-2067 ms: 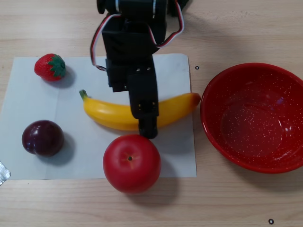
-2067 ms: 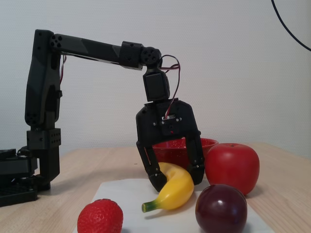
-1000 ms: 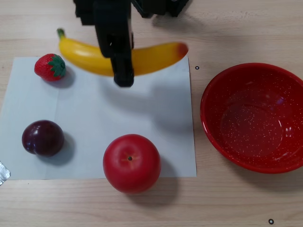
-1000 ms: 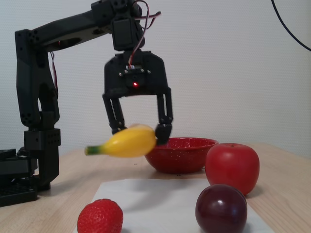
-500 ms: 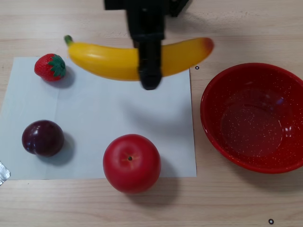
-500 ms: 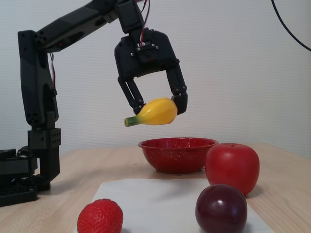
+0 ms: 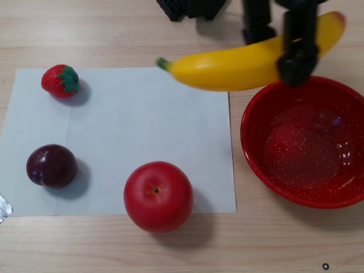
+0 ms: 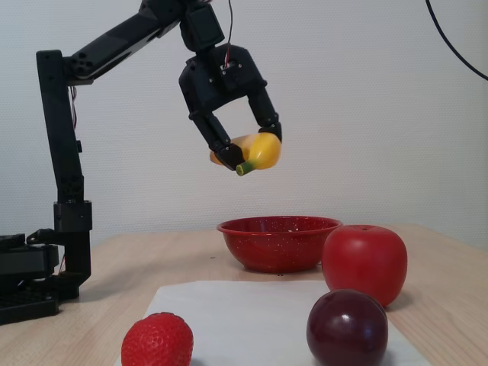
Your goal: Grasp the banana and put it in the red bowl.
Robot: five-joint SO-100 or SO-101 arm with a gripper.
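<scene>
The long yellow banana (image 7: 239, 65) hangs in the air, held by my gripper (image 7: 296, 65), which is shut on it near its orange-tinged end. Its green stem tip points left over the white paper in the other view. In the fixed view the banana (image 8: 255, 151) sits between the black fingers of the gripper (image 8: 252, 149), high above the table and above the left part of the red bowl (image 8: 278, 241). The red bowl (image 7: 304, 142) stands on the wood to the right of the paper, with nothing inside it.
On the white paper sheet (image 7: 125, 131) lie a strawberry (image 7: 60, 81), a dark plum (image 7: 51, 165) and a red apple (image 7: 158, 195). The arm's base (image 8: 30, 274) stands at the left of the fixed view. Bare wooden table surrounds the sheet.
The gripper has carried the banana up off the paper and then to the right, from above the sheet's top edge to over the bowl's near rim. The other fruits have not moved.
</scene>
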